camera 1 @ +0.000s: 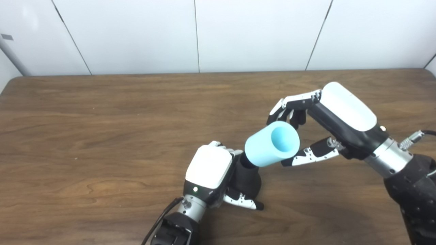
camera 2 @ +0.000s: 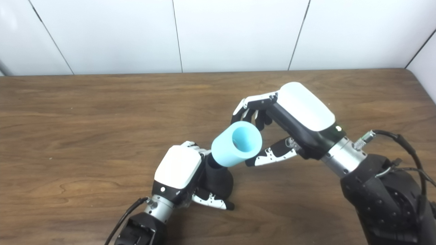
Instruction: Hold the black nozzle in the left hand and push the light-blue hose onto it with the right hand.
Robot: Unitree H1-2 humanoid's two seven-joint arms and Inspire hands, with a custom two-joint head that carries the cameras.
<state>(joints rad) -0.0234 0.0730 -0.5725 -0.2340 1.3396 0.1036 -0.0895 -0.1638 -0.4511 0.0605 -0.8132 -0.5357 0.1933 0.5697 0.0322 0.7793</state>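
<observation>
My left hand (camera 1: 208,170) is low on the table, shut on the black nozzle (camera 1: 247,178), whose neck points up and to the right. The light-blue hose (camera 1: 270,144), a short wide tube, sits over the nozzle's tip and tilts up to the right, its open end facing the camera. My right hand (camera 1: 306,132) brackets that open end. Its fingers (camera 1: 289,105) curl over the top rim and its thumb (camera 1: 308,154) lies against the underside, so the hose is held between them. The joint between hose and nozzle is in view just right of the left hand.
The wooden table (camera 1: 102,119) runs wide to the left and back, ending at a white panelled wall (camera 1: 204,34). A cable (camera 2: 398,139) loops off the right forearm at the right edge.
</observation>
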